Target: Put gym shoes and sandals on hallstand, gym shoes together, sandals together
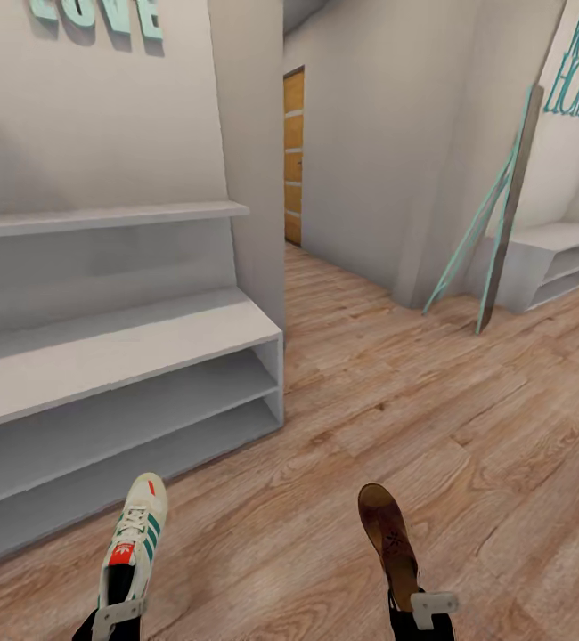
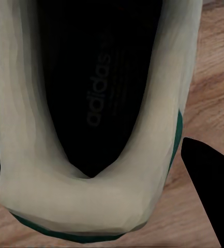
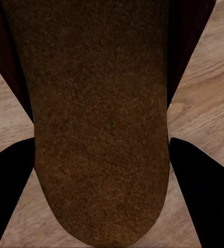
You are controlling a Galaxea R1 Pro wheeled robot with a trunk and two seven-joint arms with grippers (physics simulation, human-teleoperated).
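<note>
The left gripper (image 1: 118, 614) holds a white low sneaker with green side stripes and an orange-red tongue patch (image 1: 134, 534) by its heel, the fingers (image 2: 207, 186) closed narrowly on either side of the heel collar, toe pointing to 12 o'clock. The right gripper (image 1: 423, 610) likewise clasps a flat brown leather sandal (image 1: 389, 534) at its heel end, toe toward 12 o'clock. Both shoes hang over the light wood-plank floor (image 1: 414, 427). The pale grey shoe rack with bench top and two open shelf rows (image 1: 102, 356) lies from 9 to 11 o'clock, just beyond the sneaker. The step in hand looks like carrying to the rack. To do it well, turn toward 10 o'clock, keep the toes level, slide each shoe well onto a surface of the rack, and leave room beside each for its mate.
</note>
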